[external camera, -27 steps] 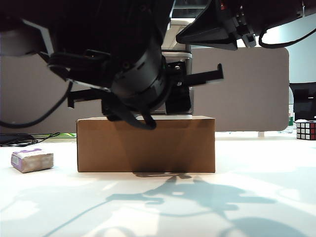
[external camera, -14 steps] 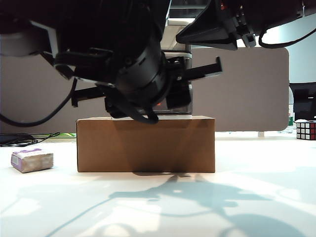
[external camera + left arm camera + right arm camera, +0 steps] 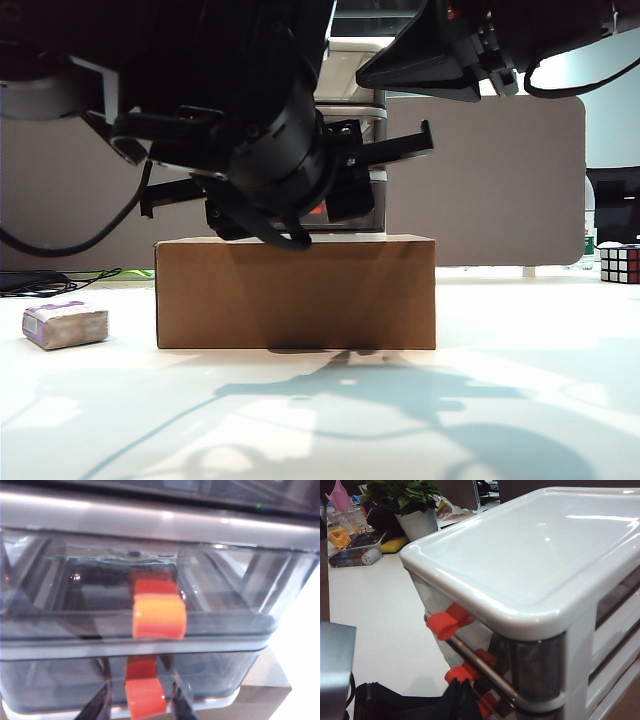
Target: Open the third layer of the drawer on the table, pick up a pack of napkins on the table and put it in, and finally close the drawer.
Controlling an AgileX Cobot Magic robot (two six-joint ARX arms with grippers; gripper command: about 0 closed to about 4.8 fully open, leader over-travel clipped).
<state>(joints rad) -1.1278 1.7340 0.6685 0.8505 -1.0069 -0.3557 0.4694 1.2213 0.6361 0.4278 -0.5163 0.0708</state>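
The drawer stands on a brown cardboard box, mostly hidden behind my left arm. The left wrist view is filled with its smoky grey drawers. The third layer looks pushed in. Its red-orange handle sits between the dark fingers of my left gripper, which is open with a gap on each side. My right gripper hangs shut beside the white top of the drawer, near the handles. The pack of napkins lies on the table at the far left.
A Rubik's cube sits at the far right of the table. Cables trail at the back left. A potted plant and desk clutter lie beyond the drawer. A grey partition stands behind.
My left wrist has drifted slightly to the left in front of the drawer. The right arm and the napkins have not moved.
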